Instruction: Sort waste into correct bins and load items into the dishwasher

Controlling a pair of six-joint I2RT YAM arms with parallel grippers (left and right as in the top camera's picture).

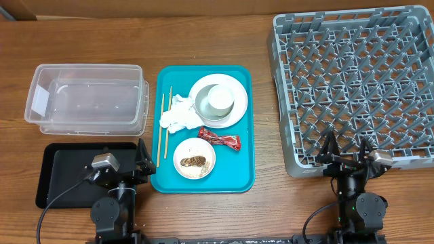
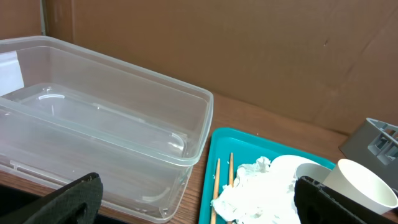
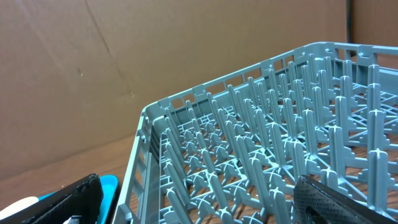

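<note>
On the teal tray (image 1: 241, 159) lie a crumpled white napkin (image 1: 179, 115), thin chopsticks (image 1: 163, 130), a shiny red wrapper (image 1: 219, 139), a white plate (image 1: 234, 112) carrying a white cup (image 1: 220, 99), and a small bowl (image 1: 194, 161) of rice and a brown scrap. The clear tub (image 1: 85, 98) and black tray (image 1: 64, 173) sit left of it; the grey rack (image 1: 359, 81) stands right. My left gripper (image 1: 132, 157) (image 2: 202, 205) is open and empty, facing the tub (image 2: 106, 130) and napkin (image 2: 255, 186). My right gripper (image 1: 346, 150) (image 3: 205, 202) is open over the rack's (image 3: 261, 149) near edge.
A brown cardboard wall (image 2: 249, 50) backs the wooden table (image 1: 264, 203). The teal tray's rim (image 2: 210, 168) sits close beside the tub. A corner of the teal tray (image 3: 109, 183) shows left of the rack in the right wrist view.
</note>
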